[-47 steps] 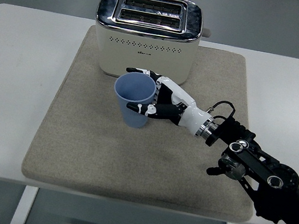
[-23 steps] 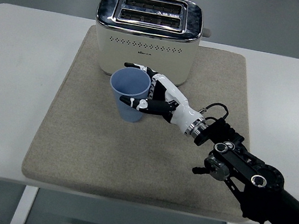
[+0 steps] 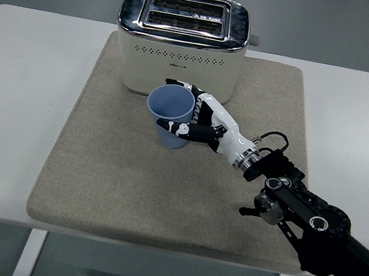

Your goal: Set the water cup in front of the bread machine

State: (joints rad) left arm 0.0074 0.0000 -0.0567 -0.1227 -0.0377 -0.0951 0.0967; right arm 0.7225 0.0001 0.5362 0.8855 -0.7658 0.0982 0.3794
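Table [image 3: 16,80]: white, spanning the frame; bare at far left.

Mat [image 3: 91,179]: beige fabric pad covering the table's middle, from left of centre to right of centre.

Toaster [image 3: 181,44]: cream body, chrome top, two empty slots; upper centre of the frame, at the mat's far edge. This is the task's bread machine.

Water cup [image 3: 171,116]: blue plastic tumbler, open mouth tilted toward the camera and a little to the left; centre of the frame, directly below the toaster's front face and close to it. Whether its base touches the mat cannot be told. Against half a second ago the cup sits slightly further right and nearer the toaster's midline; against a second ago it is higher in the frame, so closer to the appliance.

Right hand [image 3: 198,120]: black and white, fingers wrapped around the cup's right side, thumb across the near wall; a firm hold. Forearm runs down to the lower right corner.

Left arm: not in view.

Reading of the change: the cup has been carried into the target zone and centred. Judged remaining: level the cup, seat it on the mat, release.
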